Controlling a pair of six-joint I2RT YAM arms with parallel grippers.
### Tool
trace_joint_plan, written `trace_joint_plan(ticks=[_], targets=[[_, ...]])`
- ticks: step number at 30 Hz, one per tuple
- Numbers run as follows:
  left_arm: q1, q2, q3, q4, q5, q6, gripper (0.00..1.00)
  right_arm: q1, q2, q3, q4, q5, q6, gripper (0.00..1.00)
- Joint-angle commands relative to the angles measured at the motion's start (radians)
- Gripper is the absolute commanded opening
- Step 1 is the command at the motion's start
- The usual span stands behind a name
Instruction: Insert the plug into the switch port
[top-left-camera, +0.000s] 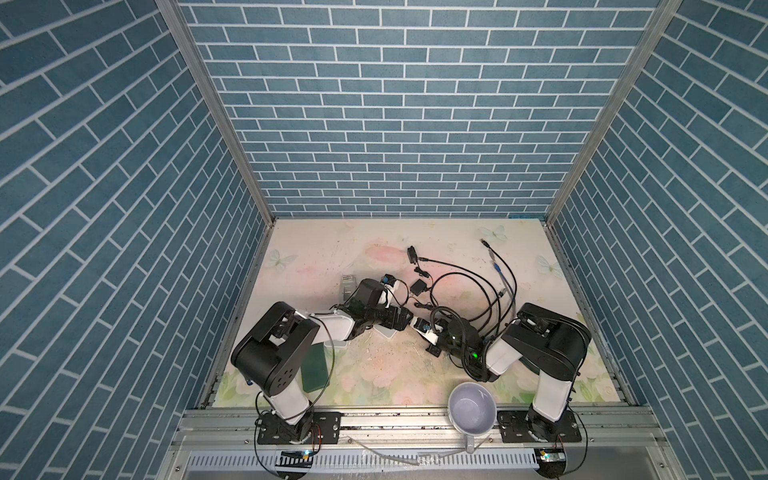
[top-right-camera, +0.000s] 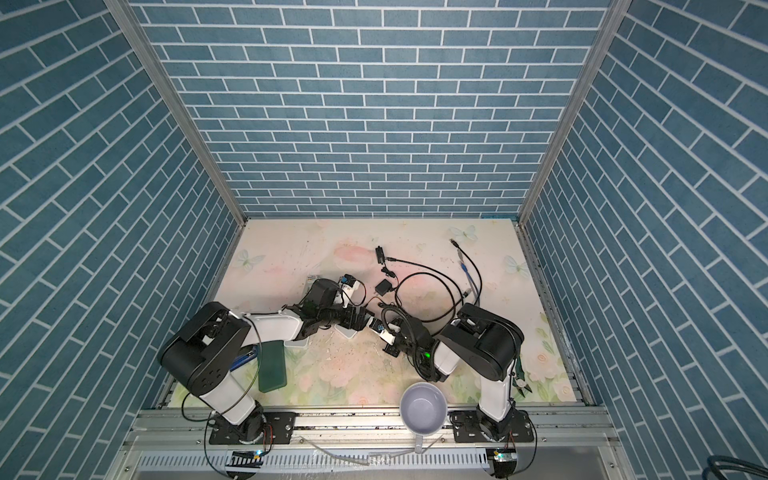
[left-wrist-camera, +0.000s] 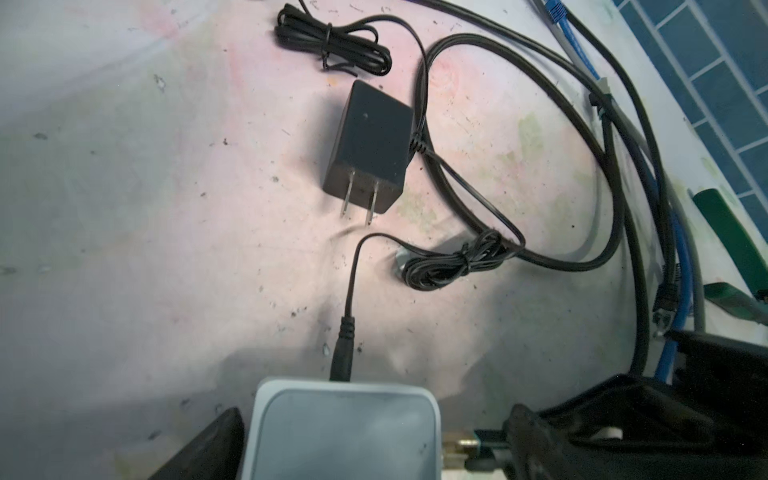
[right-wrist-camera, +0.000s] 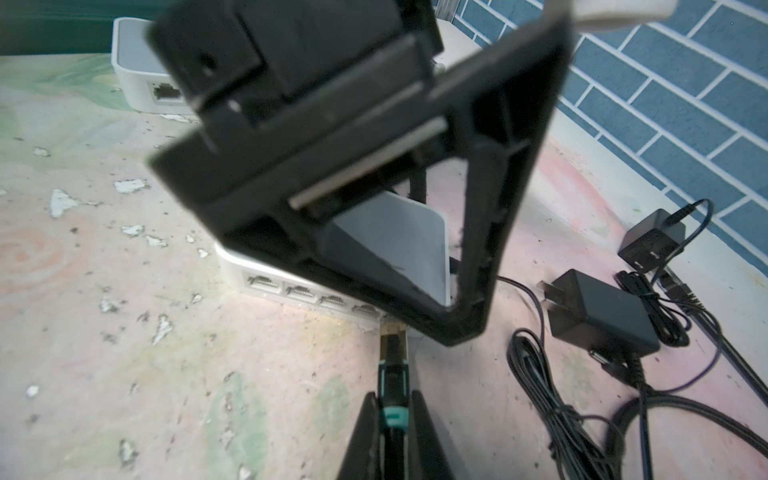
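Since the plug (right-wrist-camera: 392, 365) seems light and stiff, my right gripper (right-wrist-camera: 392, 397) clamps its body, left gripper (left-wrist-camera: 374, 415) spread astride the switch (right-wrist-camera: 270, 286).

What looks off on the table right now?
The floral mat is worn: white chipped patches scatter in front of the white switch. A mug sits at the front edge, seemingly partly over the rail. Nothing spilled.

Switch (left-wrist-camera: 340, 428) — smooth white plastic, satin sheen; power adapter (left-wrist-camera: 370, 145) matt black plastic, prongs (left-wrist-camera: 372, 205) bare metal; worktop (right-wrist-camera: 124, 332) print scuffed, flaking.
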Motion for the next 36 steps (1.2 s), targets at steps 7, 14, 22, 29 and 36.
trace_joint_plan(ticks=[7, 14, 22, 29, 36], targets=[[-0.002, -0.174, 0.066, -0.274, -0.229, 0.033, 0.99, -0.018, -0.047, -0.091, 0.083, -0.022, 0.012, 0.0], [-0.013, -0.226, 0.076, -0.488, -0.224, 0.049, 1.0, -0.031, -0.063, -0.095, 0.11, 0.034, 0.026, 0.0], [-0.09, -0.27, 0.05, -0.628, -0.245, 0.032, 1.0, -0.065, -0.207, 0.019, -0.218, 0.054, 0.078, 0.0], [-0.154, -0.199, 0.067, -0.616, -0.28, 0.008, 1.0, -0.082, -0.27, 0.058, -0.336, 0.044, 0.076, 0.0], [-0.161, -0.112, 0.082, -0.58, -0.327, 0.021, 1.0, -0.085, -0.289, 0.05, -0.341, 0.014, 0.074, 0.0]])
